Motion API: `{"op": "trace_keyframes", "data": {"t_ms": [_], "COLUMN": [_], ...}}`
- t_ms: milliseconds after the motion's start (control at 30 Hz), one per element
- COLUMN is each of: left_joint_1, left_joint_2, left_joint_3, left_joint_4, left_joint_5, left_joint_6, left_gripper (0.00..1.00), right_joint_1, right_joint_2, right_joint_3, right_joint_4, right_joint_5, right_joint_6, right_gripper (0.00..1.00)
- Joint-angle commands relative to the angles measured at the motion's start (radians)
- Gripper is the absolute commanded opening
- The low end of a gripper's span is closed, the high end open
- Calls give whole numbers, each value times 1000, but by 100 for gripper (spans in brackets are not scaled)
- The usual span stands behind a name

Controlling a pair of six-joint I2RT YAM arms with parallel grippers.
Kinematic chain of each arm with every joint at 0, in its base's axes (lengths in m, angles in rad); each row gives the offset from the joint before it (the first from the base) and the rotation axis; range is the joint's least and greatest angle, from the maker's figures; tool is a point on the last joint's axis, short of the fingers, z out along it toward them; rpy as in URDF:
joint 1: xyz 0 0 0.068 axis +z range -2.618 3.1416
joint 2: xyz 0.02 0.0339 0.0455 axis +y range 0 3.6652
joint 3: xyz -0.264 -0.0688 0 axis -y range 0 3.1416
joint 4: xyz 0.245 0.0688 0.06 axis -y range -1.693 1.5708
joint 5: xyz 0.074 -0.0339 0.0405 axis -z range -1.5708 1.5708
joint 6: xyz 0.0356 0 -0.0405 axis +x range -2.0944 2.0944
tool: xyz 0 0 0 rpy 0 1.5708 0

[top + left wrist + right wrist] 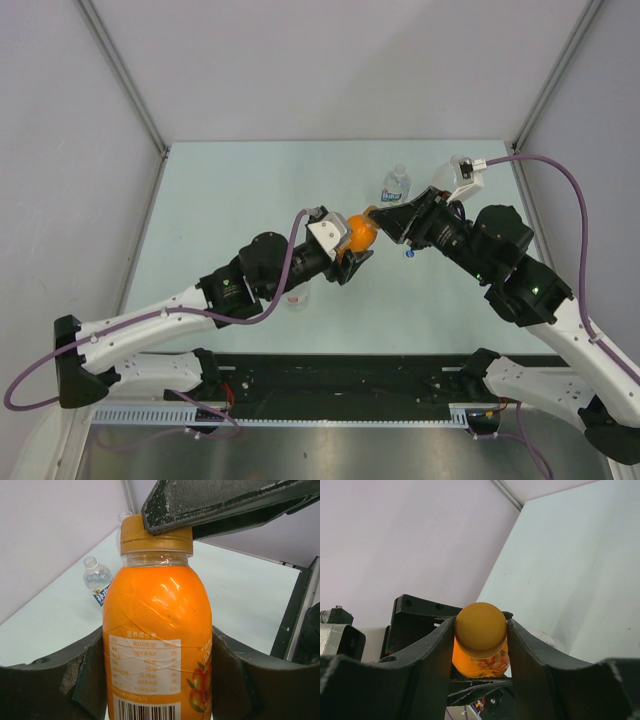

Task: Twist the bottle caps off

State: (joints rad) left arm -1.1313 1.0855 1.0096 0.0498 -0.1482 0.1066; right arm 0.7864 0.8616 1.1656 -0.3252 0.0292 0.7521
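Two robot arms reach in from the near edge of the desk (230,200) and meet above its middle. On the left gripper (347,252), the jaws clamp the body of the small orange bottle (360,232), cap end toward the right arm. On the right gripper (481,630), the jaws pinch the orange-brown cap (481,625) from both sides. A loose left hold would let the bottle spin with its cap, and the full bottle could spill once opened.
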Motion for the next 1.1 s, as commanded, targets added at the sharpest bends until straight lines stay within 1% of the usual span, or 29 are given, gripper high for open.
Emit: {"op": "trace_keyframes", "data": {"t_ms": [0,33,100,133,200,233,267,300,333,400,433,500,533,633,667,733,767,833,867,1000,1033,1067], "left_joint_1": [-10,-12,-12,-12,-13,-12,-13,-13,-12,-12,-13,-7,-4,28,50,73,93,110,123,145,146,148], "left_joint_2": [-22,-22,-22,-21,-24,-24,-25,-30,-33,-47,-50,-50,-44,-23,-21,-10,-6,10,19,56,62,73], "left_joint_3": [-9,-9,-11,-11,-11,-11,-11,-11,-11,-9,-3,12,38,82,89,101,104,112,115,121,121,121], "left_joint_4": [55,55,55,55,55,53,53,53,50,44,42,15,1,-27,-27,-8,2,38,48,126,139,153], "left_joint_5": [-21,-21,-19,-17,-10,-2,10,25,80,139,235,335,429,583,687,789,870,956,1031,1172,1197,1219], "left_joint_6": [22,24,22,22,19,18,15,8,5,-14,-19,-44,-59,-119,-143,-203,-225,-283,-301,-402,-415,-439], "left_gripper": [0,0,0,0,0,0,0,0,0,0,0,0,0,0,0,0,0,0,0,0,0,0], "right_joint_1": [10,10,11,11,11,10,10,11,11,11,11,13,11,10,10,11,10,10,10,10,8,8], "right_joint_2": [2,2,2,4,4,5,5,5,4,2,-4,-10,-16,-33,-36,-45,-55,-67,-75,-91,-95,-96], "right_joint_3": [42,42,42,42,42,42,42,42,40,37,34,31,29,28,28,25,22,16,13,5,5,5], "right_joint_4": [23,23,23,23,21,23,28,31,32,46,51,64,64,74,78,86,98,107,118,153,159,172], "right_joint_5": [5,5,5,2,-5,-14,-17,-18,-56,-81,-106,-133,-162,-222,-241,-300,-325,-395,-422,-573,-628,-652], "right_joint_6": [9,6,3,1,-5,-14,-20,-29,-49,-80,-109,-140,-155,-217,-247,-276,-296,-344,-359,-431,-436,-445], "right_gripper": [45,40,34,27,17,6,1,0,0,0,0,0,0,0,0,0,0,0,0,0,0,0]}}
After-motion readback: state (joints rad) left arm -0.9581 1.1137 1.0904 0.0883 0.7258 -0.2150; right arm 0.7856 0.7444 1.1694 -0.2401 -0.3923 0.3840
